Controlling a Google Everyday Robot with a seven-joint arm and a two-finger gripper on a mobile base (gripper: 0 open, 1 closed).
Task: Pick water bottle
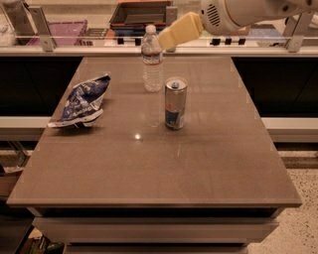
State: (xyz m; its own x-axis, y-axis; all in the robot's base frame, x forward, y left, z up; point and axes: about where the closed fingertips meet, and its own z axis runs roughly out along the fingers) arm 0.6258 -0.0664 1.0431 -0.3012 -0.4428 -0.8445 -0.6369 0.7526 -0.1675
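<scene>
The water bottle (pixel 152 60) is clear ribbed plastic with a white cap and a white label band. It stands upright on the far middle of the brown table (pixel 223 163). My gripper (pixel 162 42), pale yellow on a white arm, reaches in from the upper right. Its tip is level with the bottle's neck, right at the bottle's right side. I cannot tell whether it touches the bottle.
A silver-blue drink can (pixel 175 102) stands upright just in front and to the right of the bottle. A crumpled blue chip bag (pixel 82 100) lies at the left. A rail with a purple tray (pixel 57 32) and a dark tray (pixel 141 12) runs behind the table.
</scene>
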